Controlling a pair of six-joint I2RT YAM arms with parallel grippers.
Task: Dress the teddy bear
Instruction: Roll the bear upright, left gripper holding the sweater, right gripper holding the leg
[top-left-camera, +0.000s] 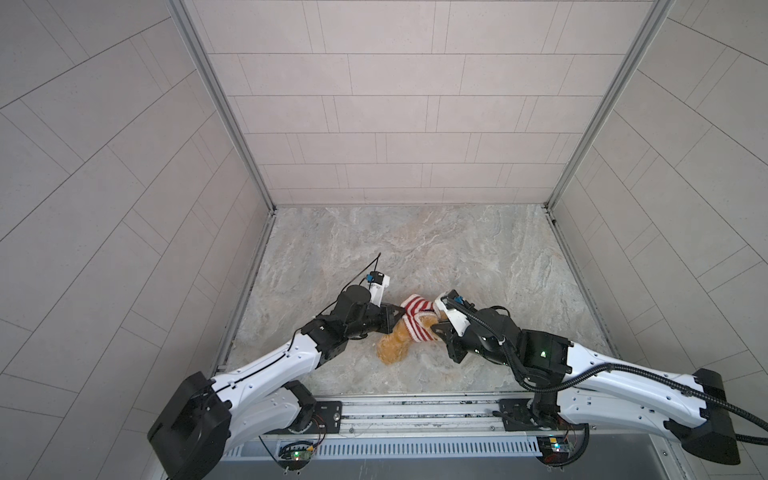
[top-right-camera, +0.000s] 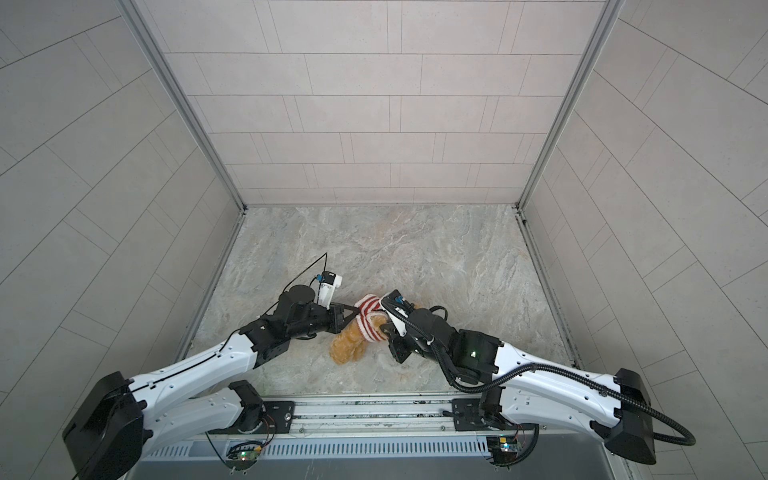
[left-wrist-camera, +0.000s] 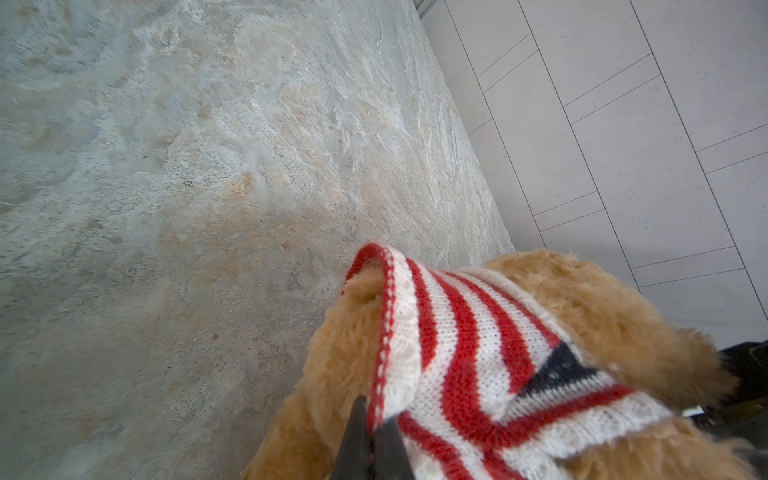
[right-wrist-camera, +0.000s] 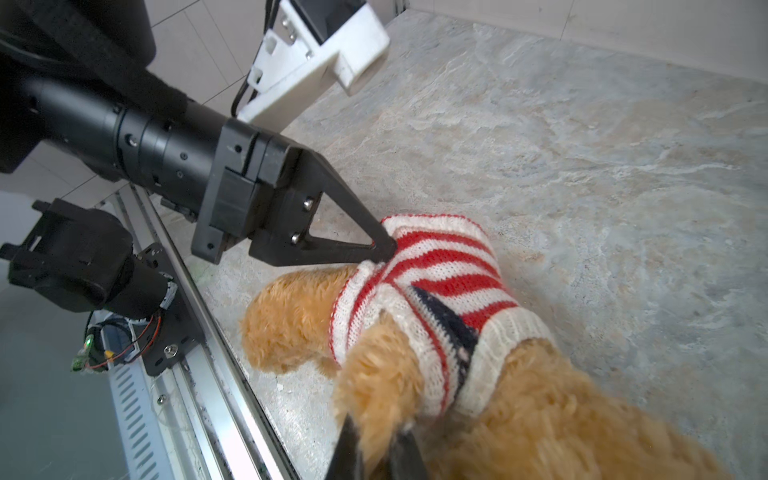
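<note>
Where ribbed sweater (right-wrist-camera: 449, 270) ends, bear (right-wrist-camera: 561, 399) fluffs

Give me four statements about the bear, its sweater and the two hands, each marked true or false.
1. The left hand is shut on the edge of the sweater. True.
2. The right hand grips the sweater. False: it is clamped on a furry limb of the teddy bear.
3. The sweater lies apart from the teddy bear. False: it is wrapped around the teddy bear's body.
4. The sweater has red and white stripes and a dark blue patch. True.
</note>
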